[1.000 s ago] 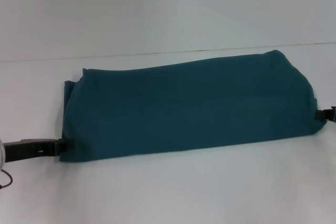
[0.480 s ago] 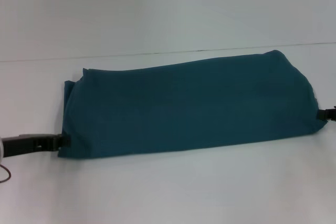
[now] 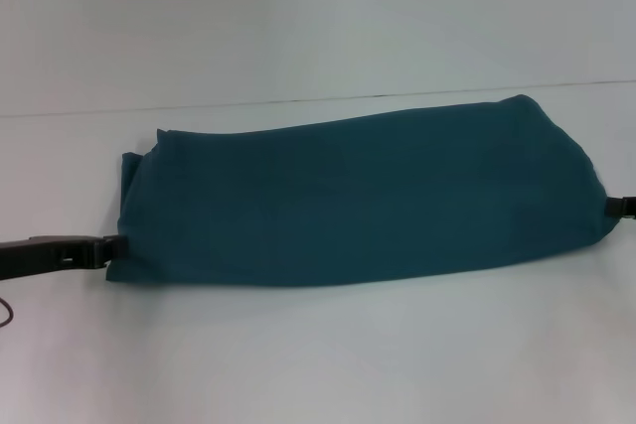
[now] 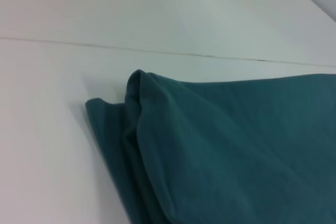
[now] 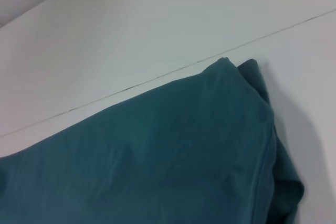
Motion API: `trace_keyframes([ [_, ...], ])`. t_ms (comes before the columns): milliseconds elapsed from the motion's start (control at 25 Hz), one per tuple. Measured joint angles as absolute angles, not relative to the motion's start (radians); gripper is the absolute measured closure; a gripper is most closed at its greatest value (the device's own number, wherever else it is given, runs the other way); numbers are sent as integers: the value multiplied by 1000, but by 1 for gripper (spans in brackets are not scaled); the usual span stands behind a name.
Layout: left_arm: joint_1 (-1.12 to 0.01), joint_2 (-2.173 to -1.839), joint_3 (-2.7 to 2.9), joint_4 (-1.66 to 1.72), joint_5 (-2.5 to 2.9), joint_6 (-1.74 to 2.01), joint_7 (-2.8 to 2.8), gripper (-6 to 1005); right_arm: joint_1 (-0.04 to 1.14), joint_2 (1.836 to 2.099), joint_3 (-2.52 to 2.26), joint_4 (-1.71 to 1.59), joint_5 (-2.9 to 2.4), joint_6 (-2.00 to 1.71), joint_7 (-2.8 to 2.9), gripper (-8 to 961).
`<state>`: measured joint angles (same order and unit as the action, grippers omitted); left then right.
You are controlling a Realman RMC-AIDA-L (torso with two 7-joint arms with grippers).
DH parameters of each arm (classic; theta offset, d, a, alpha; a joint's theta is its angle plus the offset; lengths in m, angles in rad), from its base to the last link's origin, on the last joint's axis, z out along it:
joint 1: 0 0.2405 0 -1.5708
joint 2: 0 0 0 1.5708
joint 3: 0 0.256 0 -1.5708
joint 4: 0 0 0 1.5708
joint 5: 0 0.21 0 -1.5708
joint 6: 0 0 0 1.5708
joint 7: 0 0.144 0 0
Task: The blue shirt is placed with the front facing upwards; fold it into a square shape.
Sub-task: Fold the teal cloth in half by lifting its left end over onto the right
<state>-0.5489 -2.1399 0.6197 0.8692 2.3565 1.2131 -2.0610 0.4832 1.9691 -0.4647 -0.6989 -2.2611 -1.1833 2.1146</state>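
The blue shirt lay on the white surface as a long band, folded lengthwise, with only plain teal cloth facing up and no lettering visible. It stretched across the middle of the head view, its left end narrower and lower, its right end broader and reaching farther back toward a thin seam in the surface.

The left pincer sat low at the shirt's near left corner, its dark fingers touching the cloth edge and apparently clenched on that corner. The right pincer stood at the shirt's near right corner, mostly cut off by the frame edge; it met the cloth there, but whether it was grasping the fabric or released I could not tell.

In the left wrist view the shirt showed stacked layers bunched at the end, with a small ridge at the far corner. In the right wrist view the shirt showed a smooth top layer and folded edges beneath.
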Motion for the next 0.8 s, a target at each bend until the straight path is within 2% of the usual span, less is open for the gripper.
trace_keyframes([
  [800,-540,-2137,615,885,2359,1214,-2066,997,465,1968,-456,-700,-2261,-1179,2124,954],
])
